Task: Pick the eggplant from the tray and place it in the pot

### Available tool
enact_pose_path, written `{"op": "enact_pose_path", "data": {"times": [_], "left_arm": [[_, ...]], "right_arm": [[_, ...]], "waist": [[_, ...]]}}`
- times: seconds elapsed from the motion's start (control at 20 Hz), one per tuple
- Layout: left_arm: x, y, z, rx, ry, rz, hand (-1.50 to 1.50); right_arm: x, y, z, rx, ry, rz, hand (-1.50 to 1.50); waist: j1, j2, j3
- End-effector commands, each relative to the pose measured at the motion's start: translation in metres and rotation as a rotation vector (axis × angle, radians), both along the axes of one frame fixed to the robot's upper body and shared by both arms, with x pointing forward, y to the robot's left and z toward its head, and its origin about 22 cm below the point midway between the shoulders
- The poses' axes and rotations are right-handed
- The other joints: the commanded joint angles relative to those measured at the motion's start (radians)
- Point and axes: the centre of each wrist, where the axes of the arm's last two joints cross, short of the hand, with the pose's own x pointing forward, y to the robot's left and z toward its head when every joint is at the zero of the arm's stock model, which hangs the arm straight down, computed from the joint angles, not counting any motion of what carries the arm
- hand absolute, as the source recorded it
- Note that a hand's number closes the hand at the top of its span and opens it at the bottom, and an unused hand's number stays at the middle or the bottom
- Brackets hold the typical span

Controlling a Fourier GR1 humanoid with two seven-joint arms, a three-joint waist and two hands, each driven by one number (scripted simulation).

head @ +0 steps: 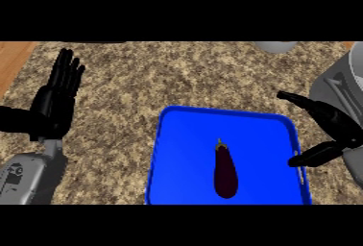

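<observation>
**Left forearm [28, 178] idle, eggplant [225, 170] untouched on tray [184, 163]**

At lower left the forearm rises to the left hand [56, 96], which is open with fingers up, resting. One blue tray sits lower centre on the table [177, 77]. It bears one eggplant, lying lengthwise and unheld. The right hand [333, 120], at the tray's right edge, spreads thumb and fingers wide, probably readying a grasp. Two grey vessels [275, 46], one likely the pot, show at the upper right.
</observation>
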Motion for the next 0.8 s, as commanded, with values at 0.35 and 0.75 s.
{"op": "enact_pose_path", "data": {"times": [0.35,0.75], "left_arm": [[-0.006,0.010,-0.031,0.011,0.010,0.026,0.00],[0.004,0.028,-0.007,0.005,0.021,0.028,0.00]], "right_arm": [[0.014,0.026,0.004,-0.283,-0.058,0.277,-1.50],[0.010,0.057,-0.027,-0.381,0.008,0.290,-1.50]], "waist": [[-0.033,-0.014,-0.005],[-0.037,-0.015,-0.005]]}}
